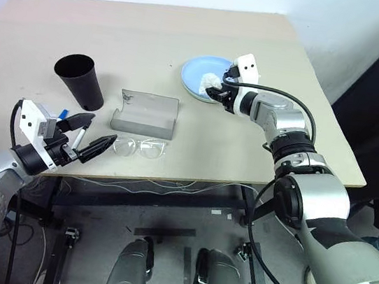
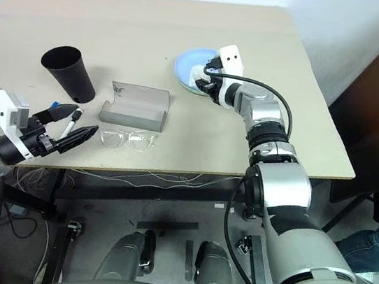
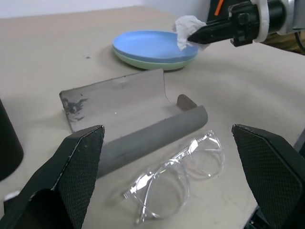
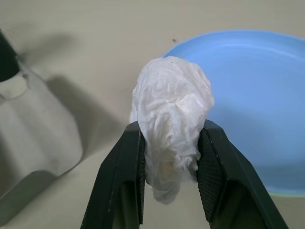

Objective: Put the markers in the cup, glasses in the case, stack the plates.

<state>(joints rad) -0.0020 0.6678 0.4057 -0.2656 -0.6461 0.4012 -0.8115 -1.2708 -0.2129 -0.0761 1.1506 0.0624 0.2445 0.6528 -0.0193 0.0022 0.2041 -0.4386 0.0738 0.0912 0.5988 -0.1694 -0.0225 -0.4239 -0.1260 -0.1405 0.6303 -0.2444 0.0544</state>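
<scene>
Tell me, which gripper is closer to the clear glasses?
Left. The left gripper hovers open just beside the glasses; the right gripper holds a tissue farther off.

A white tissue (image 4: 171, 119) sits between the right gripper's (image 4: 170, 157) black fingers, over a light blue plate (image 3: 147, 45) stacked on a pale green one (image 3: 157, 63). Near the black-fingered left gripper (image 1: 90, 138): grey case (image 1: 147, 113), clear glasses (image 1: 139, 148), black cup (image 1: 79, 81), beige table (image 1: 64, 25).
</scene>
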